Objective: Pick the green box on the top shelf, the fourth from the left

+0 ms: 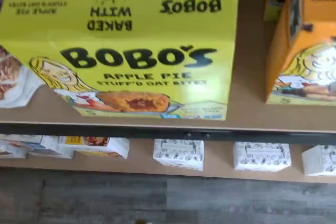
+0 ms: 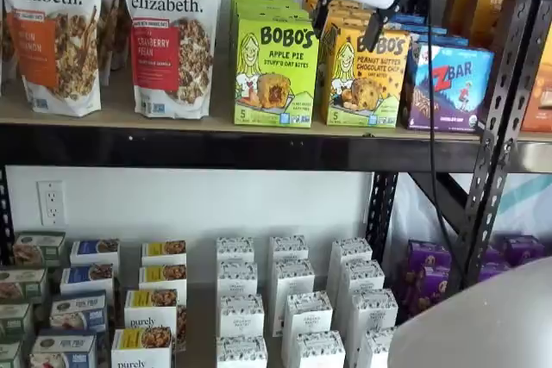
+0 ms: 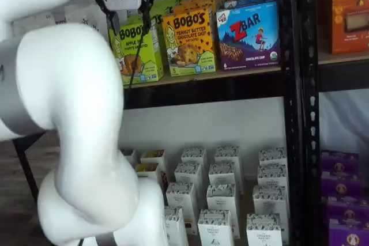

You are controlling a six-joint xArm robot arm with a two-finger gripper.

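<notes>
The green box [image 1: 131, 51] is a lime-green Bobo's Apple Pie carton standing upright on the top shelf [image 1: 247, 113], a tan board with a dark front rail. It shows in both shelf views [image 2: 274, 71] [image 3: 134, 50]. My gripper [image 3: 128, 18] hangs at the height of the box's upper edge, in front of it and apart from it. A gap shows between its two black fingers [image 3: 111, 18], so it is open and empty. In a shelf view the gripper [image 2: 348, 16] overlaps the yellow-orange box. The wrist view shows the green box's top and front but no fingers.
A yellow-orange Bobo's peanut butter box [image 2: 364, 75] stands close right of the green box, then a blue ZBar box [image 2: 448, 84]. Granola bags [image 2: 172, 36] stand to the left. White cartons [image 2: 289, 286] fill the lower shelf. A black upright [image 3: 297, 102] rises at the right.
</notes>
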